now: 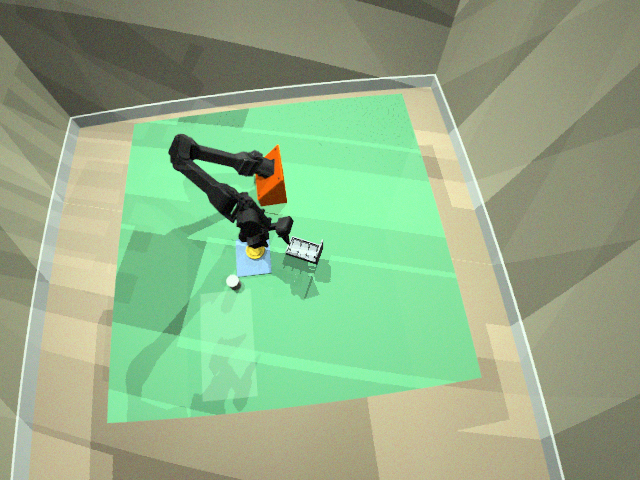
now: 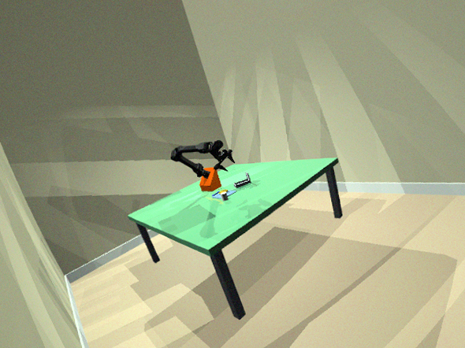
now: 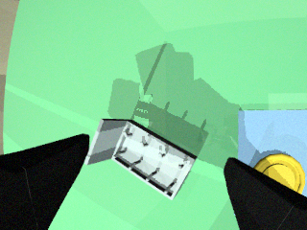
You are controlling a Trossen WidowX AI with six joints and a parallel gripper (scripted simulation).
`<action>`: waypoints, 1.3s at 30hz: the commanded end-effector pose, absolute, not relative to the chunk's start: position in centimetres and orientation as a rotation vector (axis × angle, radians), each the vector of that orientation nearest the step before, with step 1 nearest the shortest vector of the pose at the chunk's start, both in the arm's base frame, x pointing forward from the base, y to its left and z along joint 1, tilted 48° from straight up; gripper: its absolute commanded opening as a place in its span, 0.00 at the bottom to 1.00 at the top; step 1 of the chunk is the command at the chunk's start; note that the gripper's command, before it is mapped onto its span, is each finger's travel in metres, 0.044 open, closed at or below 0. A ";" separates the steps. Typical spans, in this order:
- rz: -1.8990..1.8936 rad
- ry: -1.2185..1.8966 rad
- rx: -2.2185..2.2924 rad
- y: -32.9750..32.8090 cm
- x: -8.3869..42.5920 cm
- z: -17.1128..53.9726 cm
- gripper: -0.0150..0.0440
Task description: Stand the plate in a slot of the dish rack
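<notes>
The yellow plate (image 1: 254,253) (image 2: 223,191) (image 3: 283,175) lies flat on a light blue square mat (image 1: 253,268) (image 3: 249,124). The arm covers part of it in the top view, and the right finger covers part in the wrist view. The small white dish rack (image 1: 303,249) (image 2: 241,184) (image 3: 146,160) stands beside the mat, with short posts along both long sides and a taller panel at one end. It holds no plate. My gripper (image 1: 272,243) (image 2: 230,166) (image 3: 159,154) is wide open and empty, high above the table, with the rack showing between its fingers in the wrist view.
A small white-topped cylinder (image 1: 232,281) (image 2: 224,196) stands just off a corner of the mat, on the side away from the orange arm base (image 1: 271,186) (image 2: 209,182). The green table top (image 1: 361,320) (image 2: 178,216) carries all of these.
</notes>
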State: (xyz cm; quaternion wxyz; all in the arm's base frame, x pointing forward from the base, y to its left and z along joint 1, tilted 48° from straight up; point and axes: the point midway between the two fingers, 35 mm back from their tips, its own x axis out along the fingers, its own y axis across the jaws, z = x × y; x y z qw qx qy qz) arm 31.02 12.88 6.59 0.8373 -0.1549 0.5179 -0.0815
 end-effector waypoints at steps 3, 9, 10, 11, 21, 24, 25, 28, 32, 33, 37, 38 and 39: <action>-0.307 1.176 -0.489 7.5 30.8 5.4 0.93; -0.418 1.255 -0.636 2.7 30.3 5.3 0.93; -0.435 1.270 -0.660 2.0 30.2 5.3 0.93; -0.451 1.285 -0.684 1.2 30.0 5.3 0.93; -0.502 1.340 -0.766 -1.6 29.6 5.9 0.93; -0.502 1.340 -0.765 -1.8 29.7 5.7 0.93; -0.502 1.340 -0.765 -1.9 29.7 5.6 0.93; -0.501 1.340 -0.765 -2.2 29.8 5.3 0.93; -0.501 1.340 -0.764 -2.6 30.0 4.8 0.93; -0.501 1.340 -0.764 -2.8 30.0 4.7 0.93; -0.501 1.340 -0.764 -3.2 30.1 4.2 0.93; -0.501 1.340 -0.764 -3.3 30.2 4.1 0.93; -0.501 1.340 -0.764 -3.4 30.2 4.0 0.93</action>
